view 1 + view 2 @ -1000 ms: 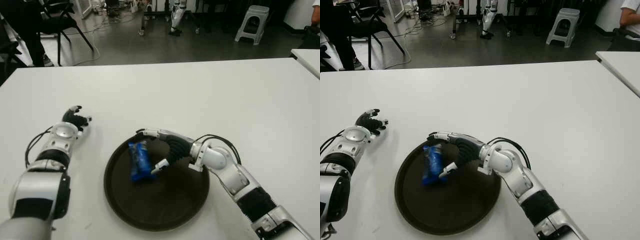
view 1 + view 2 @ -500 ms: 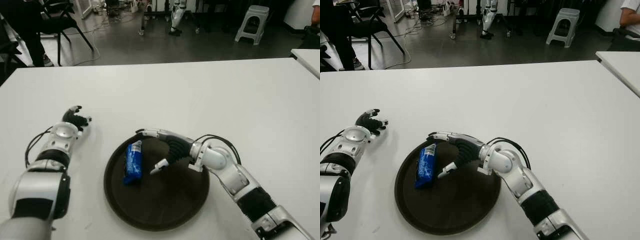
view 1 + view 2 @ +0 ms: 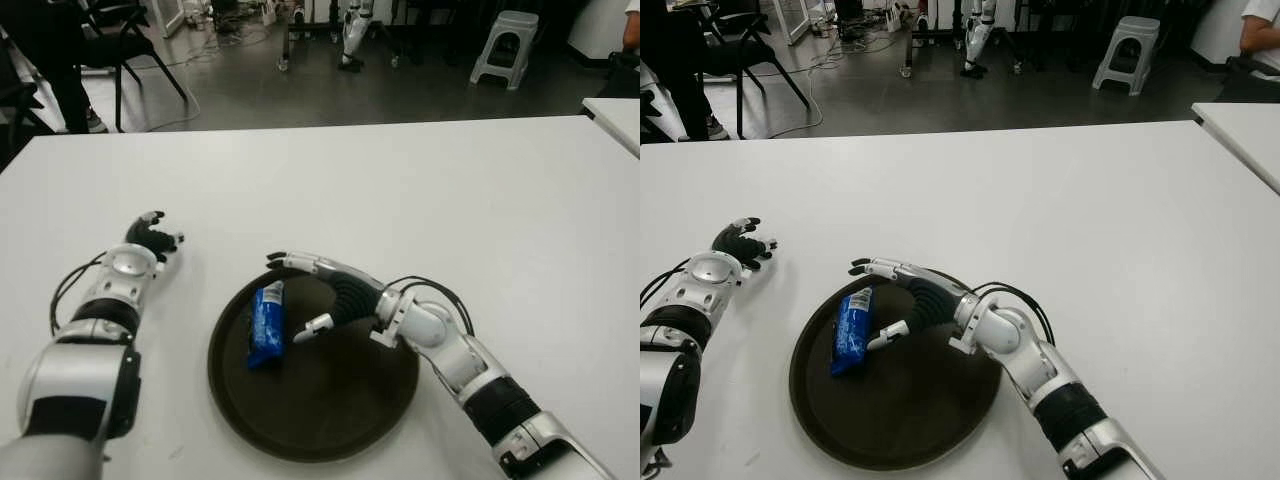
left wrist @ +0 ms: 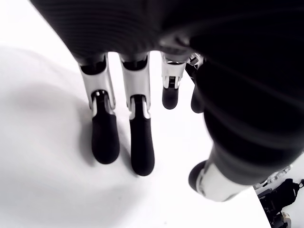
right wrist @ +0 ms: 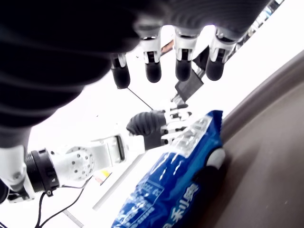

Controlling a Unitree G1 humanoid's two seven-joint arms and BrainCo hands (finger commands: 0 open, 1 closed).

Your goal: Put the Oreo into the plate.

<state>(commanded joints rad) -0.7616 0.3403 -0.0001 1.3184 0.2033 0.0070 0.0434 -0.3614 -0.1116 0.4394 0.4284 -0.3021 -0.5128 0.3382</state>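
1. Since a moment ago the right hand (image 3: 312,296) has edged slightly toward the plate's left side, while the Oreo (image 3: 266,323) has stayed where it lay.
2. Oreo: a blue packet lying flat inside the plate (image 3: 330,410), on its left part near the rim.
3. Right hand: over the plate, just right of the Oreo, fingers (image 5: 183,66) spread and released, holding nothing.
4. Left hand (image 3: 150,238): left of the plate on the table (image 3: 420,190), fingers relaxed, empty.
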